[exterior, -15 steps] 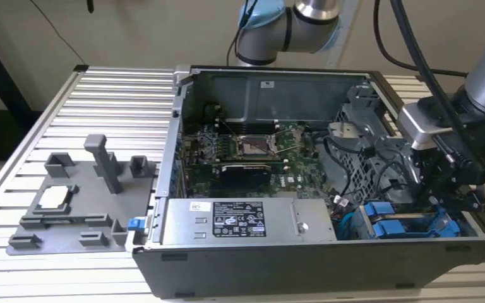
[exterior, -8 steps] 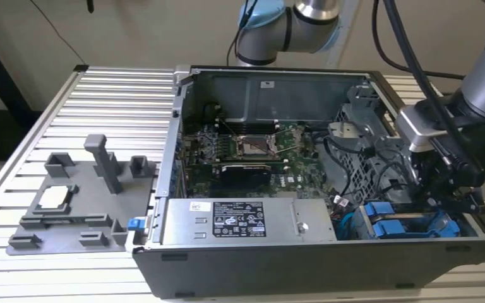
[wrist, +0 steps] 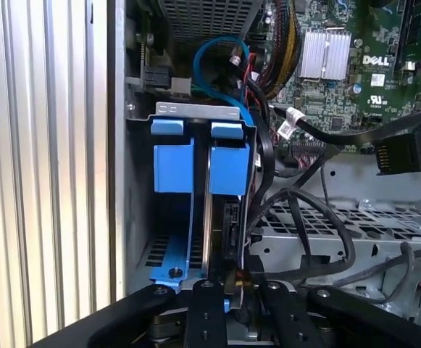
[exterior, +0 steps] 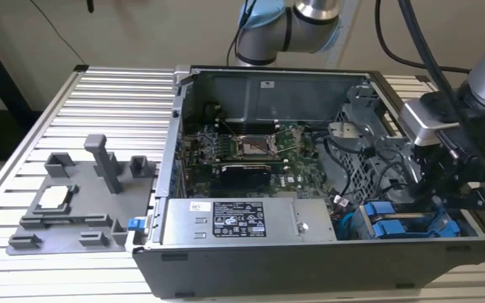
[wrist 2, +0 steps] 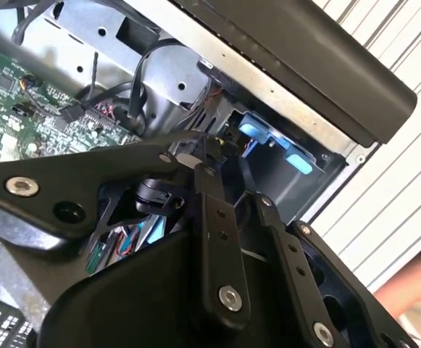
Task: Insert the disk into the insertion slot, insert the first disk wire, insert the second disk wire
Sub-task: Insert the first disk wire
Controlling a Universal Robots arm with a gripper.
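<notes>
here, fingers (wrist: 206, 312) pinching a wire plug (wrist: 232, 280), tips half hidden, disk (wrist: 232, 217) in insertion slot (wrist: 196, 110)

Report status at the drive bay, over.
Gripper low at the insertion slot. Disk, in blue carrier, stands inside the slot. Black cables crowd close beside it, near the gripper.

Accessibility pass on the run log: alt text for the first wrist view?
The gripper hangs close to the insertion slot, a grey metal bay with two blue carrier frames side by side. Black and blue cables and a green motherboard lie beyond it.
</notes>
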